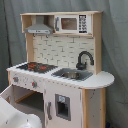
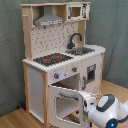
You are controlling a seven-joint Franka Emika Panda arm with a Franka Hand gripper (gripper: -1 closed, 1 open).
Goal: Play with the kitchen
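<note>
The kitchen [image 1: 60,75] [image 2: 55,60] is a tall toy of light wood and white panels. It has a black stovetop [image 1: 35,66] [image 2: 52,59] with red burners, a black faucet [image 1: 84,59] [image 2: 75,40], a grey hood [image 1: 39,29] and knobs. In the second exterior view its oven door [image 2: 65,102] hangs open, swung out to the front. My gripper [image 2: 86,104] is at the door's free edge. In the first exterior view only the white arm [image 1: 17,117] shows, at the lower left.
A sink [image 1: 72,75] lies under the faucet and a toy microwave [image 1: 70,23] sits on the top shelf. A second small door [image 1: 62,106] with a dark window is shut. A grey curtain [image 2: 12,50] hangs behind, above a wooden floor [image 2: 20,120].
</note>
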